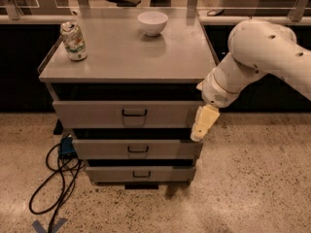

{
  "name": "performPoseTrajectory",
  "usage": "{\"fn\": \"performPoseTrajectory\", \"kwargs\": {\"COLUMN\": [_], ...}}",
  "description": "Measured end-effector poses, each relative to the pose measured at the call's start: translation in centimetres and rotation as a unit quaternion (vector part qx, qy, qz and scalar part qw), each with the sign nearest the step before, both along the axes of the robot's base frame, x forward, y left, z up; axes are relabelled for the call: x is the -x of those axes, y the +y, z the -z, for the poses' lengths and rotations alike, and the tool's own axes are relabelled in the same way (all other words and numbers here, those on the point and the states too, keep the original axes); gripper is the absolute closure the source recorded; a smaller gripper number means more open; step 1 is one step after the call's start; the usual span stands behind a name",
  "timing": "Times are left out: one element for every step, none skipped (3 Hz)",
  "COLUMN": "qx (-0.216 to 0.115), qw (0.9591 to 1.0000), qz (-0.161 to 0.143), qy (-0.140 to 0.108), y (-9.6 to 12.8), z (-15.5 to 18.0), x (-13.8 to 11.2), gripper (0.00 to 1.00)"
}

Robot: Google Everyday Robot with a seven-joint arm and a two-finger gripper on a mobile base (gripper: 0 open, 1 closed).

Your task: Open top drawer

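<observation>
The top drawer point(97, 114) is the tallest grey front under the cabinet top, with a small dark pull handle point(134, 113) at its centre. It is shut, just below the cabinet top's front edge. My gripper point(200, 129) hangs from the white arm point(257, 52) at the drawer's right end, its pale yellow finger pointing down over the drawer's right corner. It is well to the right of the handle.
A crushed can point(73, 41) stands at the left of the cabinet top point(131, 57) and a white bowl point(152, 23) at the back. Two shorter drawers point(136, 149) sit below. A black cable point(53, 178) lies on the speckled floor at the left.
</observation>
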State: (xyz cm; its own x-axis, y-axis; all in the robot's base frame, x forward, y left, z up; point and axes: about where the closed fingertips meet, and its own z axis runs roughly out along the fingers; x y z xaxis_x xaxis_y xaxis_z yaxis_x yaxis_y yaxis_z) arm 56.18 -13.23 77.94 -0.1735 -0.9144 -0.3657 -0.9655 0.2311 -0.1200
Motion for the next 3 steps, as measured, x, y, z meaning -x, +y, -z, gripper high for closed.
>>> {"fn": "performPoseTrajectory", "kwargs": {"qx": [-0.055,-0.103,-0.097], "qw": [0.9968,0.9897,0.9903], "qz": [-0.058,-0.098,-0.098], "qy": [0.0,-0.016,-0.015], "y": [5.8,12.4,12.5], "z": [3.2,5.2,5.5], "x": [-0.5,-1.2,-1.0], "gripper": [0.0,0.0,0.0]}}
